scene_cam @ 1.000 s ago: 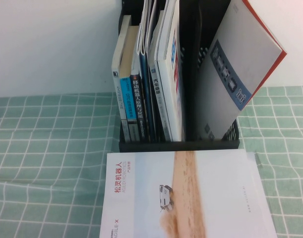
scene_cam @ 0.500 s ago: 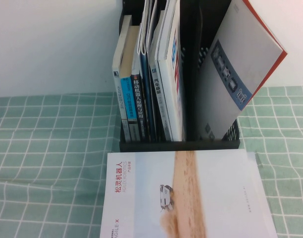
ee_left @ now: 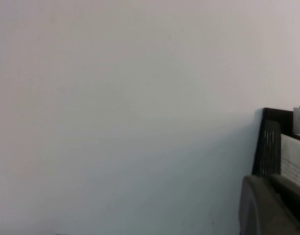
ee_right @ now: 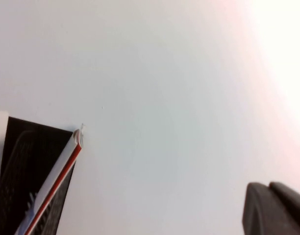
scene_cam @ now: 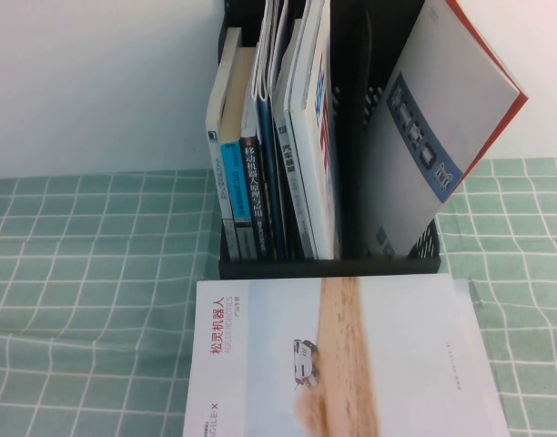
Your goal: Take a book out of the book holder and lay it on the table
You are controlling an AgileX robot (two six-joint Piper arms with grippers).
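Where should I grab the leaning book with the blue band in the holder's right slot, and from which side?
Likely the book's free upper edge, from above on the right. It leans out rightward over the book holder, its top clear of the dividers, its foot wedged in the slot. The right claw, shut and away from it, seems the nearer one; the left claw, also shut, sits by the holder's left side.

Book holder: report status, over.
Left gripper and right gripper shut, empty, clear of the book holder. Book leaning in its rightmost slot. Big brochure flat in front.
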